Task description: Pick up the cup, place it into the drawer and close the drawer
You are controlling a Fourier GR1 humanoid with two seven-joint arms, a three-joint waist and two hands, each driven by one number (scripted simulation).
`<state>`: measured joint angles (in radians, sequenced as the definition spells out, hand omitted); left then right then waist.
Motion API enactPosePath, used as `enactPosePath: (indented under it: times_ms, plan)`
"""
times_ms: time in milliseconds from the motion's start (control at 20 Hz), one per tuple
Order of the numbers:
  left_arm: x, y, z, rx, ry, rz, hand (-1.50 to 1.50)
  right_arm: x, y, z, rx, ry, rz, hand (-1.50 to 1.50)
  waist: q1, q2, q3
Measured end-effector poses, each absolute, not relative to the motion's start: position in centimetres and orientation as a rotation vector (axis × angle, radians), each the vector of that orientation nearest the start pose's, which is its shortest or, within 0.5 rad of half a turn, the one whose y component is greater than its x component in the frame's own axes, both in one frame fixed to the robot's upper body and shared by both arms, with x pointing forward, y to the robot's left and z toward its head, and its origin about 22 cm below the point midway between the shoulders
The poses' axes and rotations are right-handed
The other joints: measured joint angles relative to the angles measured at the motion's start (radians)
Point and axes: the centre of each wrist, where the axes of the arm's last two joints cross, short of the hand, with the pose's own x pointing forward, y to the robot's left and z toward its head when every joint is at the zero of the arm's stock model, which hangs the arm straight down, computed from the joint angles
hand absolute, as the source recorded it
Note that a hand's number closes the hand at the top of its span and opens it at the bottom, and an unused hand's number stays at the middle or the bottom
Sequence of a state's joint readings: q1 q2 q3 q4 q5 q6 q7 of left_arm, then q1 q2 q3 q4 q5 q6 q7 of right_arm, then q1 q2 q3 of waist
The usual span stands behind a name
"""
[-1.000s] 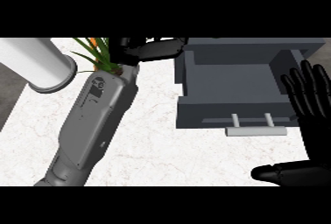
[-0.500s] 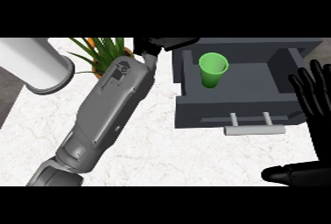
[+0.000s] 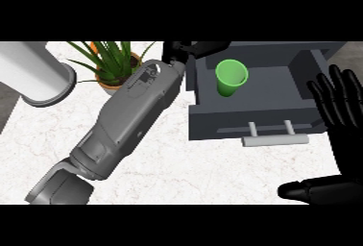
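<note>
One head view, steeply down and close over the counter [image 3: 212, 163] and open drawer [image 3: 284, 96].

The white marbled worktop [image 3: 212, 163] carries a white cylinder at far left, a potted plant beside it, and a grey open drawer unit [image 3: 248, 122] at right.

From where I stood there was one green cup [image 3: 231, 77], one open grey drawer [image 3: 255, 126] with one handle [image 3: 275, 140], one potted plant [image 3: 110, 65], one white cylinder [image 3: 32, 72], and two black hands: left [image 3: 190, 49], right [image 3: 340, 120].
</note>
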<state>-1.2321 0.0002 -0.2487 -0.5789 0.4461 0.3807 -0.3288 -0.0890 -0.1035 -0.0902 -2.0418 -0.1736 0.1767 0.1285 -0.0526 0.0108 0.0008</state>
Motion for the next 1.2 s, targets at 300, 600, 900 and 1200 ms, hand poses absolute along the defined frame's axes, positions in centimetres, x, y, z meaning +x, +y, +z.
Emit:
enactPosePath:
  times_ms: [300, 600, 900, 1200]
  plan:
    - [43.3, 2.0, 15.0, -0.121, -1.915, -0.212, 1.50, 23.5, -24.5, 13.7, 0.177, -2.002, 0.171, -1.50, -0.023, 0.007, 0.000]
    - [43.0, 1.5, 14.1, -0.062, -1.896, -0.281, 1.50, 24.0, -24.3, 13.5, 0.203, -2.004, 0.180, -1.50, -0.043, 0.010, 0.001]
    - [42.8, 1.1, 13.2, 0.028, -1.880, -0.357, -1.50, 23.8, -24.4, 13.6, 0.220, -2.012, 0.195, -1.50, -0.057, 0.013, 0.001]
    - [42.5, 0.8, 13.2, -0.006, -1.891, -0.322, -1.50, 23.9, -24.1, 13.9, 0.255, -2.025, 0.174, -1.50, -0.061, 0.015, 0.001]
